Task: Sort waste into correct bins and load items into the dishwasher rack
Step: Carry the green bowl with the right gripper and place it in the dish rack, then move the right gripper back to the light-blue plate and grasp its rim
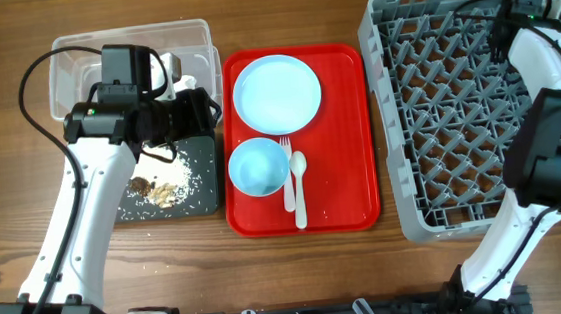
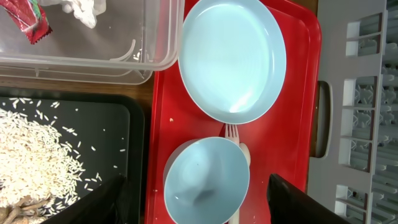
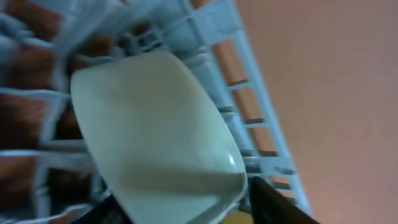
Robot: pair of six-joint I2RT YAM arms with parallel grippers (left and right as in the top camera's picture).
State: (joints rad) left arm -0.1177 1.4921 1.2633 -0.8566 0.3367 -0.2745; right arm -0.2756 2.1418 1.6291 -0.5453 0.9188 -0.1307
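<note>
The left hand (image 2: 196, 180) is held wide, nothing between its fingers, above the black tray, left of the pale blue bowl (image 2: 205, 180) on the red tray (image 1: 344, 132). The pale blue plate (image 1: 276, 94) lies just behind that bowl, and the white fork (image 1: 287, 172) and spoon (image 1: 299, 191) lie touching the bowl's right side. The waste looks sorted. The red-and-white wrapper (image 2: 25, 18) and tissue (image 2: 84, 9) are seen in the clear tub (image 1: 191, 34), and rice (image 2: 31, 149) with brown bits (image 1: 153, 190) on the black tray (image 1: 203, 188). The right hand (image 3: 183, 199) is at the far corner of the grey dishwasher rack (image 1: 458, 113), with the mint green bowl (image 3: 149, 124) filling the space between its fingers. The right wrist view is blurred, so it cannot be told whether the bowl is clamped or let go. The step in hand is judged to be seating the mint bowl among the pegs, with the blue bowl likely next. The mint bowl should be tilted on edge between peg rows and released only once it is propped. The blue bowl should be pinched at the rim on the side away from the cutlery, so fork and spoon are not dragged. No brand, label or writing can be read; the wrapper print is too small.
</note>
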